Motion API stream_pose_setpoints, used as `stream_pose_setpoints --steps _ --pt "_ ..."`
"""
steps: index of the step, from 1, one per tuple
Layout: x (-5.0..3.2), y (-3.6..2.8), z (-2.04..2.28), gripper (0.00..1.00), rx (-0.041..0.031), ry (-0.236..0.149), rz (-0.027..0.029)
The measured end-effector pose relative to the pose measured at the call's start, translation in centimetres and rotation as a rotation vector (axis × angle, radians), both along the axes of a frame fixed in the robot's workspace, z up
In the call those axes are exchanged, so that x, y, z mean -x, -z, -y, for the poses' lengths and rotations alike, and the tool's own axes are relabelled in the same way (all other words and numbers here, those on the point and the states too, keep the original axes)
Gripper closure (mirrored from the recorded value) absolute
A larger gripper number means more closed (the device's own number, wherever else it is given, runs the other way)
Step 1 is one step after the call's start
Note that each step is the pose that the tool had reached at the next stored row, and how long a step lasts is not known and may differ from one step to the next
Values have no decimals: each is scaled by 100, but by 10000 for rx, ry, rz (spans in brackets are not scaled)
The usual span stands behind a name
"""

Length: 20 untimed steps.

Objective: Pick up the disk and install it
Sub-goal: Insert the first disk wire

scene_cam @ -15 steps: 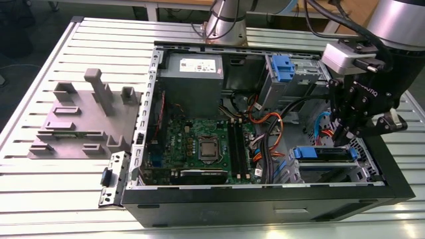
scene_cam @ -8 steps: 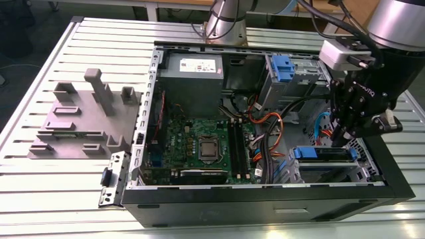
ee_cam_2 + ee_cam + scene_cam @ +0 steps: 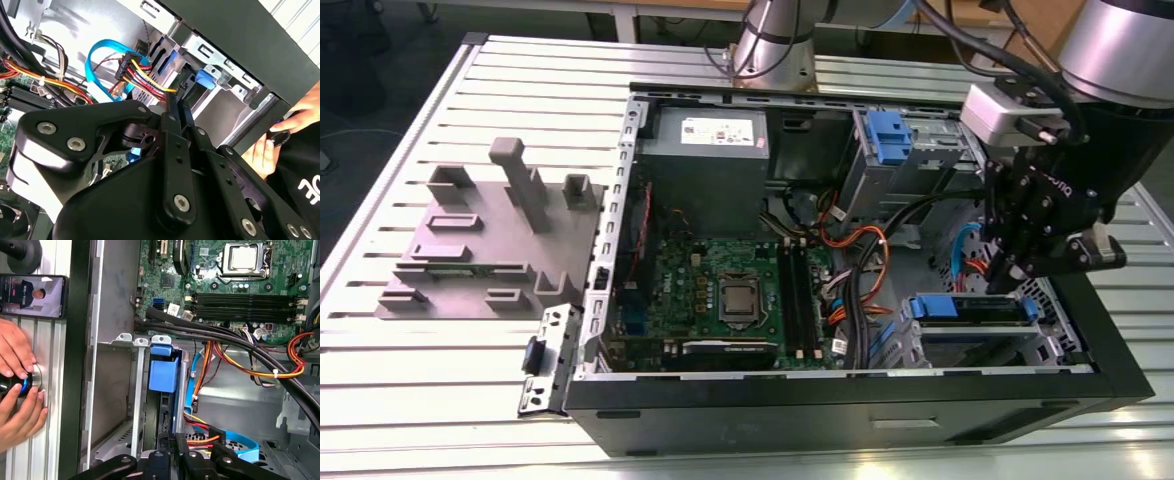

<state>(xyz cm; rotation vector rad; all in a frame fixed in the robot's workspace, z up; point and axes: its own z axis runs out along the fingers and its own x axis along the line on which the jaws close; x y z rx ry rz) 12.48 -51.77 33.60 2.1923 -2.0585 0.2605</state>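
Observation:
The disk (image 3: 967,308) sits in the drive bay at the corner of the open computer case (image 3: 854,400), on the exterior view's right, with its blue plastic rail showing. In the first wrist view the disk's blue rail (image 3: 162,376) stands between the bay's metal walls. My gripper (image 3: 1003,285) hangs just above the bay, over the disk. In the second wrist view my gripper (image 3: 179,107) has its black fingers pressed together, with nothing seen between them. Its tips (image 3: 172,447) are close to the disk's dark edge; I cannot tell if they touch.
Bundled black, orange and blue cables (image 3: 240,347) cross beside the bay. The motherboard (image 3: 727,290) and grey power supply (image 3: 707,140) fill the case's middle and back. A grey fixture (image 3: 480,240) lies on the slatted table. A person's hands (image 3: 17,390) and a phone (image 3: 32,295) rest outside the case.

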Motion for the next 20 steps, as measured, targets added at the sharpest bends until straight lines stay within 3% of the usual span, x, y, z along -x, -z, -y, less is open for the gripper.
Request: stream_pose_setpoints --steps 3,10,11,14,20 --pt "0 0 0 84 0 73 57" --pt "0 6 0 84 -28 517 76" --pt "0 7 0 84 -56 517 106" --pt "5 8 5 84 -124 518 266" --pt "9 9 64 84 -225 521 298"
